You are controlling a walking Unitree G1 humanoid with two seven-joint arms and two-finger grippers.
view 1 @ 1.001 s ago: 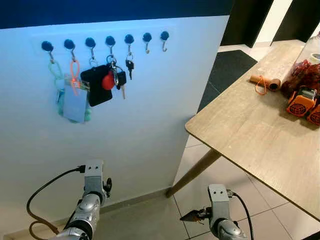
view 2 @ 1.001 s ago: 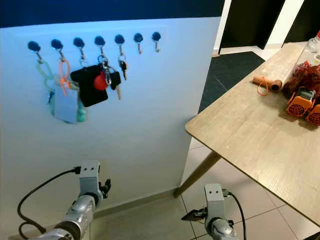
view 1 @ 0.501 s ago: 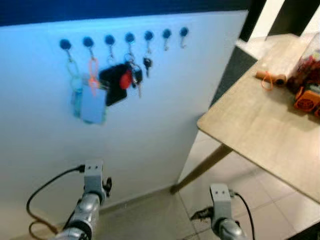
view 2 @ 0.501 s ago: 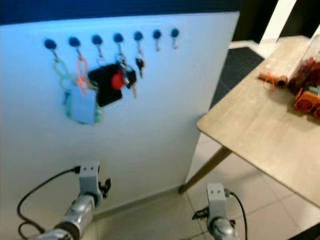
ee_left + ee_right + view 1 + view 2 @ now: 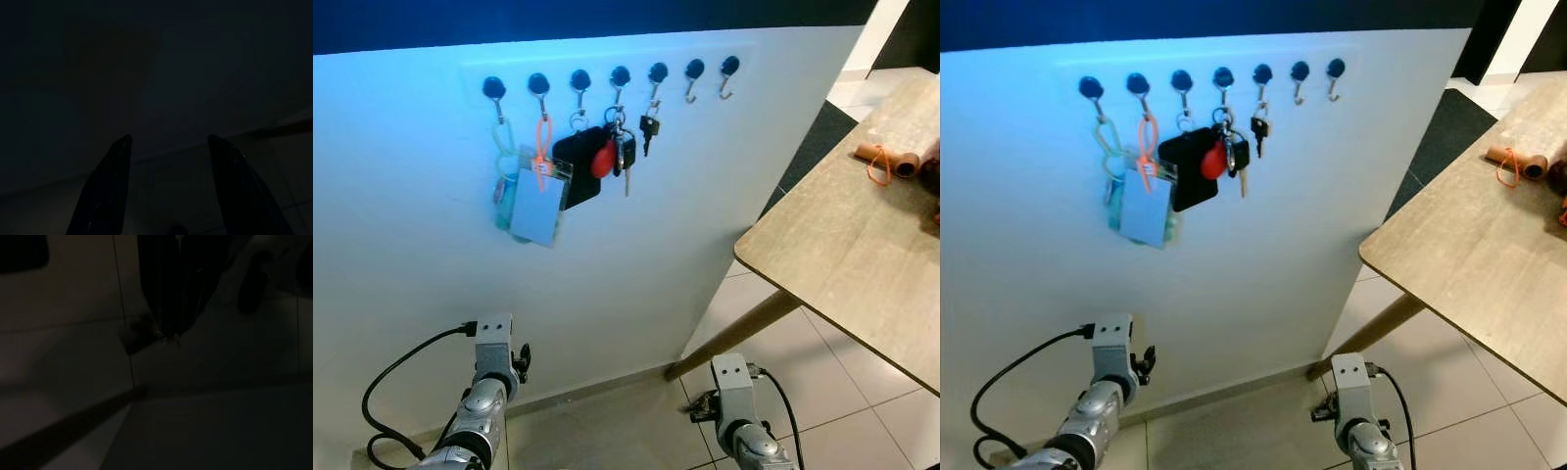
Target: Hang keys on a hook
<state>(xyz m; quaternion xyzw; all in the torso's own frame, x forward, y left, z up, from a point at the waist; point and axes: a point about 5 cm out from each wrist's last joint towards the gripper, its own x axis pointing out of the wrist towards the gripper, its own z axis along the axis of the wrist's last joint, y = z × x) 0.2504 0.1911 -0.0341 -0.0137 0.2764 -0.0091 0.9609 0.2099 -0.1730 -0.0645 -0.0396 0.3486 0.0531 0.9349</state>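
While my right pincer [image 5: 167, 335] hangs closed, left pincer [image 5: 168, 142] open, a careless lift could knock the hung keys [image 5: 625, 157].

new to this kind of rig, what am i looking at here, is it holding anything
It's a humanoid robot. The two bright pictures come from its head cameras, looking down at its silver left arm and right arm, hanging low. The two dark pictures come from wrist cameras: the left gripper is open and empty; the right gripper looks shut, contents too dark to tell. Blue-knobbed metal hooks on the white wall carry black-headed keys, a badge and a black pouch; the two rightmost are bare. A wooden table stands right.
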